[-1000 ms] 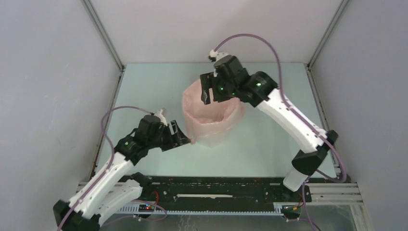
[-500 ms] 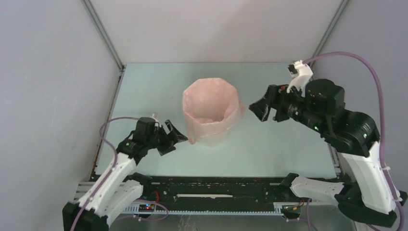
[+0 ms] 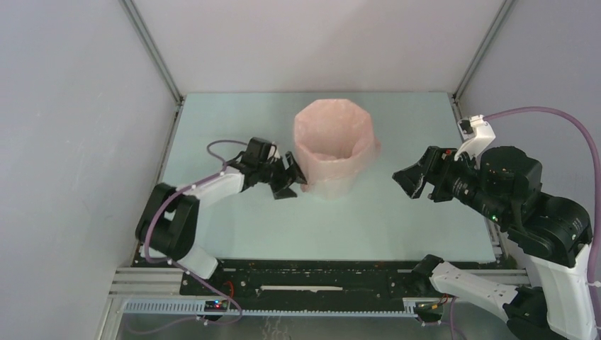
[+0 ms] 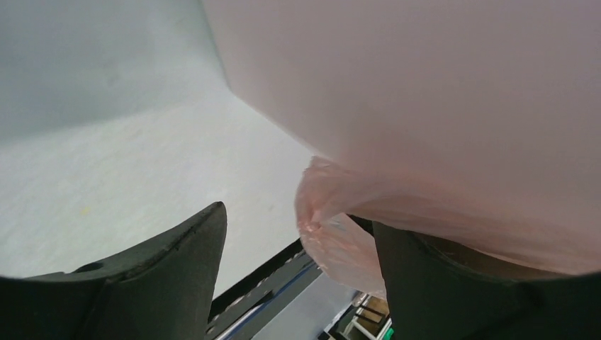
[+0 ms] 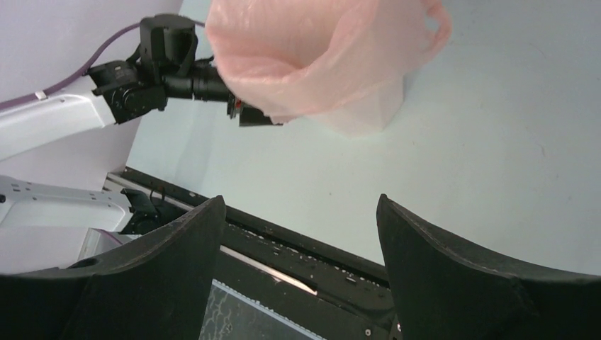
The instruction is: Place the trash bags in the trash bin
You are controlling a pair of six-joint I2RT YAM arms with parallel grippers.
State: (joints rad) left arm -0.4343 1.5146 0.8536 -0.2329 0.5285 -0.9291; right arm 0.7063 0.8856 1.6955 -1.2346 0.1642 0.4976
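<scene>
Entry: bag (image 3: pixel 333 134) lining bin (image 5: pixel 375 113); left claw (image 3: pixel 292 184) open, loose fold between its fingers; right claw (image 3: pixel 409 183) open, empty; I'd pinch low, tug gently, avoid tipping.

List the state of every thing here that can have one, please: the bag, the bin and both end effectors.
trash bag: open at the top, pulled over the bin, one handle loop hanging outside.
bin: upright on the table, lined and mostly covered by the bag.
left end effector: open, low beside the bin, a loose fold of bag between its fingers.
right end effector: open, empty, apart from the bin.
</scene>
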